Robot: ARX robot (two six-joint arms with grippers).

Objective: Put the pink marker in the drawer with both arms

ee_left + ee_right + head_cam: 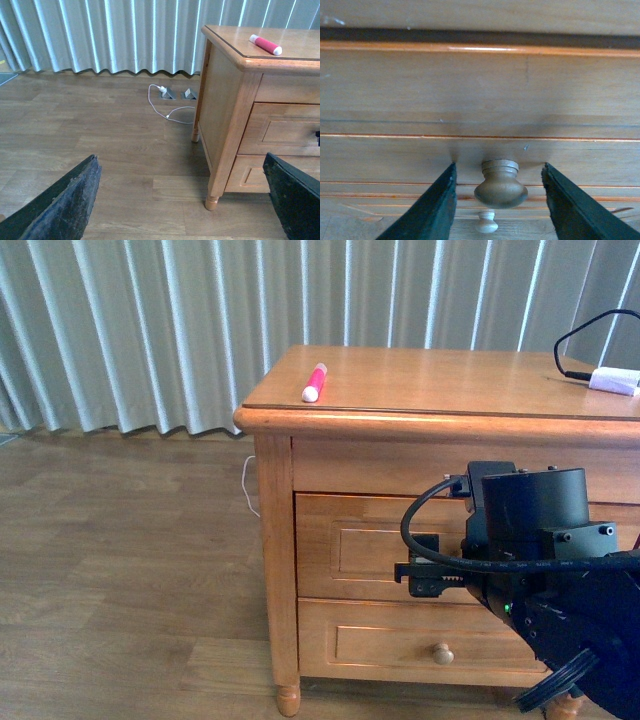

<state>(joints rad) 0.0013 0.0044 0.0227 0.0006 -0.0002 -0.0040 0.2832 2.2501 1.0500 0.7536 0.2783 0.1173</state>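
The pink marker (314, 382) lies on the honey-coloured dresser top (440, 380) near its front left corner; it also shows in the left wrist view (265, 44). The upper drawer (370, 545) is shut. My right arm (540, 560) is in front of it. In the right wrist view my right gripper (499, 167) is open, one jaw on each side of the drawer's round knob (500, 187), not touching it. My left gripper (180, 160) is open and empty, out to the dresser's left above the floor, well away from the marker.
A lower drawer with its own knob (442, 651) sits beneath. A white adapter (612, 380) with a black cable lies at the top's right end. A white cable (167, 107) runs to floor sockets (177, 93) by the curtain (150, 330). Wooden floor lies left.
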